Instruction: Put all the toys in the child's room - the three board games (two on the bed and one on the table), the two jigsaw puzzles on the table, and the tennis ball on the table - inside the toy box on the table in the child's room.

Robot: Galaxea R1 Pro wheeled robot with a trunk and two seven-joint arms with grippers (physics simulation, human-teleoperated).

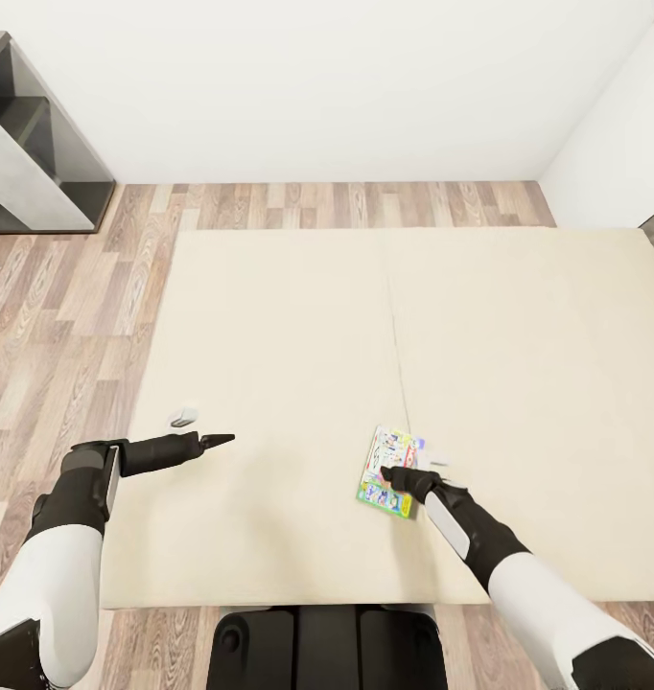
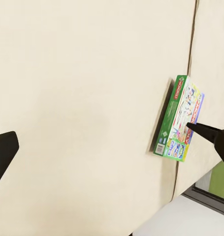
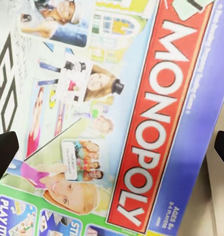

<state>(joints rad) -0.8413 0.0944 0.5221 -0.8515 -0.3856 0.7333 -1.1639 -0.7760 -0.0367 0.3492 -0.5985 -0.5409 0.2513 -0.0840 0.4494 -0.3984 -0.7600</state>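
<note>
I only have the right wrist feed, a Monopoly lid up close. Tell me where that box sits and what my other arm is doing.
Observer: The Monopoly box lies flat on the cream bed, near its front edge, beside the centre seam.
Operator: Give me the right gripper's position over it.
Observer: In the head view the right gripper is directly above the box's near half; whether it touches, I cannot tell.
Operator: Now the left arm.
Observer: The left gripper reaches out over the bed, well to the left of the box, holding nothing.
Operator: Report anything else on the bed.
Observer: A small white object lies near the bed's left edge, just beyond the left gripper.
</note>
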